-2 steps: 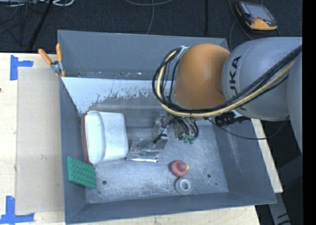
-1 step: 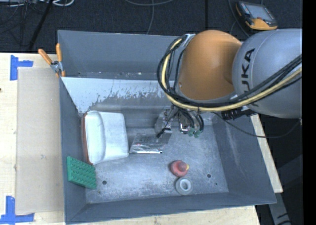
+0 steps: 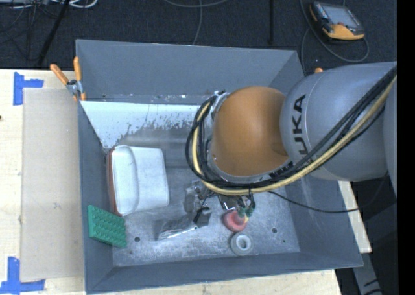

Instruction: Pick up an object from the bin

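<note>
1. Green ridged block (image 3: pixel 107 225) — front-left corner of the bin (image 3: pixel 181 67).
2. White rounded box (image 3: pixel 138 179) — left of centre, on the floor.
3. Silvery flat piece (image 3: pixel 174 229) — mid-floor, just beside and below the gripper (image 3: pixel 198 208); whether the gripper is released or clenched cannot be told.
4. Red round thing (image 3: pixel 235 220) — right of the gripper, with a white ring (image 3: pixel 242 243) near it.

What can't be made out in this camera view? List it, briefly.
- End effector: mostly hidden under the arm's orange cover.
- Red round thing: its top is covered by the wrist's cables, so its kind is unclear.
- Dark grey thing beside the end effector: too small to identify.
- Bin: the arm hides the floor beneath it.
</note>
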Available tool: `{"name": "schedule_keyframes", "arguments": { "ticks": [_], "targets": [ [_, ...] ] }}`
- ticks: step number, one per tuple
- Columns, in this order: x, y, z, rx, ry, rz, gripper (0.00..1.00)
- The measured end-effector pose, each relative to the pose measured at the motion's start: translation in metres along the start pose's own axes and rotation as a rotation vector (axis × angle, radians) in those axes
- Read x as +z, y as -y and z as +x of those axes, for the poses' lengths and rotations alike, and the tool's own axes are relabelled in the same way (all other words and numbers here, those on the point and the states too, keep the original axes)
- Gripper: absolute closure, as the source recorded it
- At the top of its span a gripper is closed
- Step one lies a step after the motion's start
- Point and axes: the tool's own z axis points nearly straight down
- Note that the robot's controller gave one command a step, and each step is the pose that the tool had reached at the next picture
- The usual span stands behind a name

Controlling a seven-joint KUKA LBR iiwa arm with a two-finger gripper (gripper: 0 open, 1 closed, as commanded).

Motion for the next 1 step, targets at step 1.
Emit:
{"name": "schedule_keyframes", "arguments": {
  "ticks": [1],
  "targets": [
    [-0.0498, 0.0072, 0.0123, -0.022, 0.008, 0.001, 1.00]
  ]
}}
